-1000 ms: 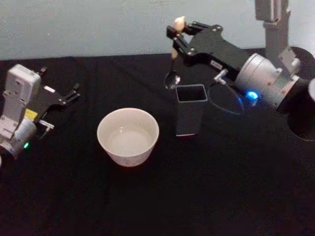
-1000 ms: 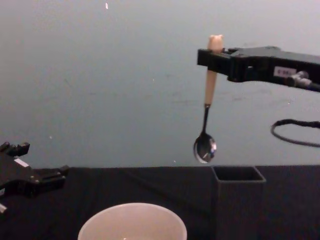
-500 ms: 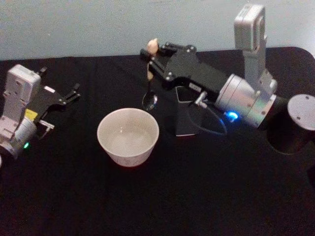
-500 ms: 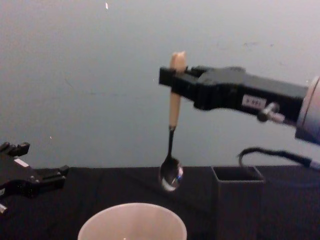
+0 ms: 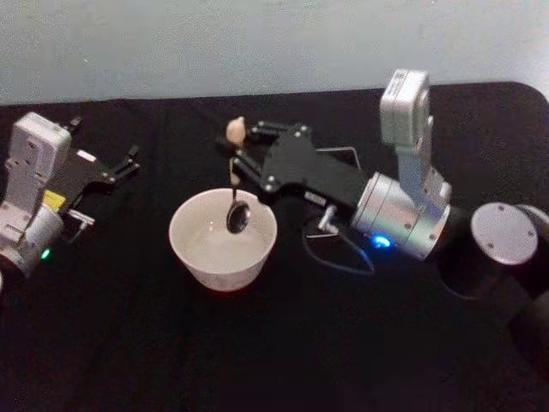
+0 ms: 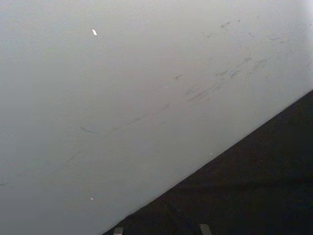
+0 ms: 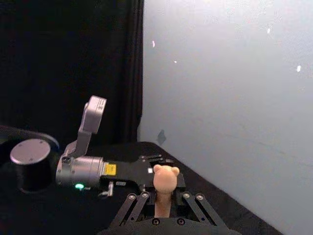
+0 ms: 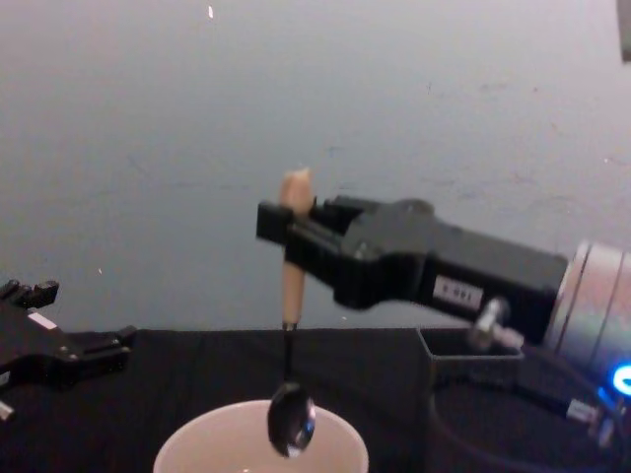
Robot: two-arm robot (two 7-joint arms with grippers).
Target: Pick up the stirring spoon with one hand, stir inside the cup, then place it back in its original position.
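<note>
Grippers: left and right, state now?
Left gripper: open, holding nothing.
Right gripper: closed on the slim bear-topped metal stirring spoon over the round cream cup.

I'm carrying the spoon (image 5: 235,206) across to the cup (image 5: 177,225) and lowering it.
My right gripper (image 5: 238,163), clamped on the spoon's cream handle, is swinging left, away from above the dark box (image 8: 444,347), and coming down over the cup. The spoon's bowl, which hung high beside the box's mouth a second ago, is now dipping to the level of the cup's rim, over its opening. My arm is sliding in front of the box, covering much of it.
</note>
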